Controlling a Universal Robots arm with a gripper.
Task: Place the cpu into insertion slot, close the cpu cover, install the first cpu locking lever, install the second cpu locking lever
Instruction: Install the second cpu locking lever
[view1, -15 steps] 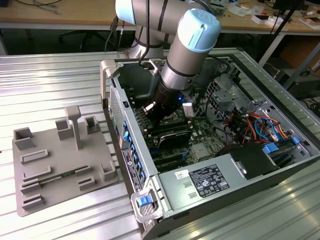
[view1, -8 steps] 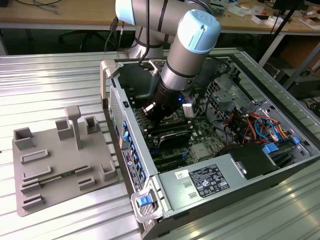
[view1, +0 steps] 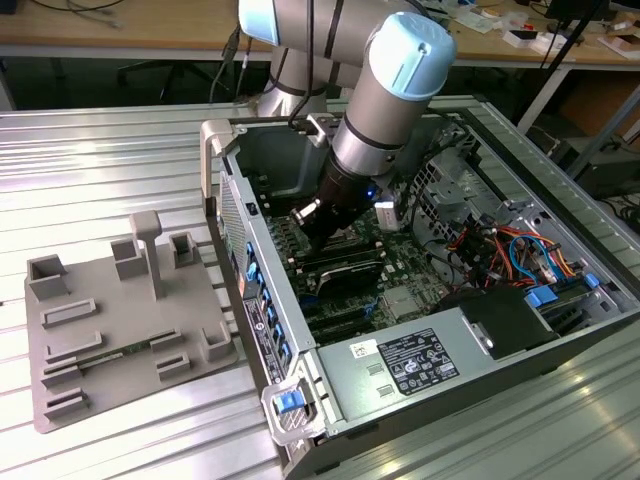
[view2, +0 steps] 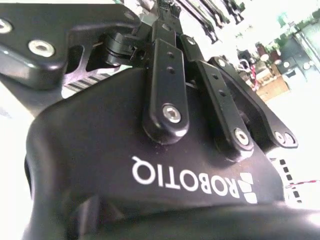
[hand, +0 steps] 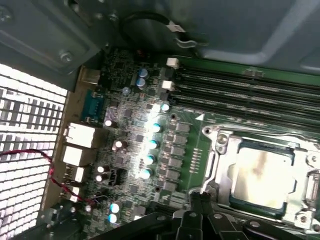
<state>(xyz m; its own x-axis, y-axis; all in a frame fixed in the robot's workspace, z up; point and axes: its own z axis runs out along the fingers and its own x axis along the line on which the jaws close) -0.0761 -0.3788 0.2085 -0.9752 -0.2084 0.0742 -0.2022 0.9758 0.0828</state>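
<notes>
- The robot arm (view1: 385, 100) is seen in the exterior view reaching down into an open computer case (view1: 300, 400) that lies on a ribbed metal table (view1: 100, 170).
- The gripper (view1: 322, 232) is lowered close over the green motherboard (view1: 345, 300), near the middle of the case.
- In the second wrist view the gripper's black body (view2: 150, 165) and its linkage bars (view2: 167, 85) are shown from close by; whether the jaws stand wide or narrow cannot be told.
- In the first wrist view the cpu (hand: 260, 175) is seen lying flat inside the insertion slot (hand: 222, 165), its silver-grey face turned up and catching the light.
- The cpu cover (hand: 304, 197) appears as a silver metal frame around the chip (whether it is fully pressed down cannot be told).
- Long black memory slots (hand: 240, 87) run just beside the socket, along the board's edge.
- A row of small round capacitors (hand: 150, 145) is lit brightly, between the socket and the rear ports (hand: 80, 135).
- A black part of the gripper (hand: 200, 220) is seen just beside the socket's rim.
- A grey fixture plate (view1: 110, 320) with raised holders rests on the table, at the exterior view's left, well apart from the case.
</notes>
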